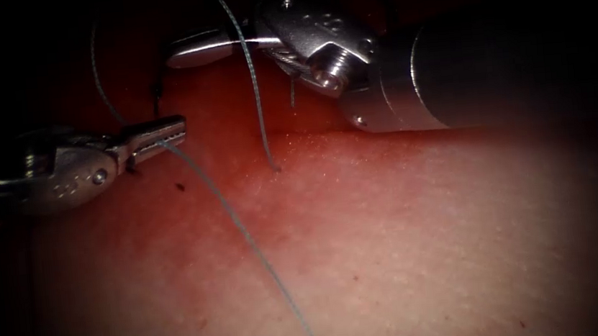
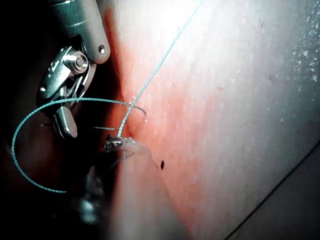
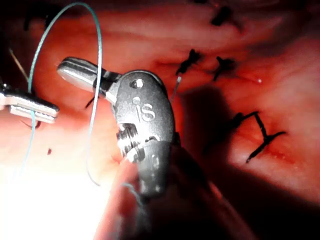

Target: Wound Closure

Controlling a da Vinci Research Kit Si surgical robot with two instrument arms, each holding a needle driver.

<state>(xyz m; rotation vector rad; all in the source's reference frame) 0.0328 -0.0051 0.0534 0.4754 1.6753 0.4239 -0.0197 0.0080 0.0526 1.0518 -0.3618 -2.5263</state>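
Observation:
The left tool (image 1: 169,132) comes in from the left, its jaws shut on the blue-green thread (image 1: 235,217). From there one strand runs down over the tissue (image 1: 407,252) toward the near edge. Another arcs up and across the right tool (image 1: 188,51), then drops into the tissue at a puncture (image 1: 274,169). The right tool's jaws look shut with nothing between them, and the thread (image 3: 98,75) is draped over them (image 3: 80,72). In the left wrist view the thread (image 2: 150,80) reaches the left jaws (image 2: 120,141). I cannot make out the needle with certainty.
Dark stitches with cut ends (image 3: 190,62) (image 3: 260,131) line the cut behind the right tool. One short pale blue-green end (image 1: 292,93) hangs below the right tool's wrist. The tissue is reddish near both tips. The right shaft (image 1: 507,70) spans the upper right.

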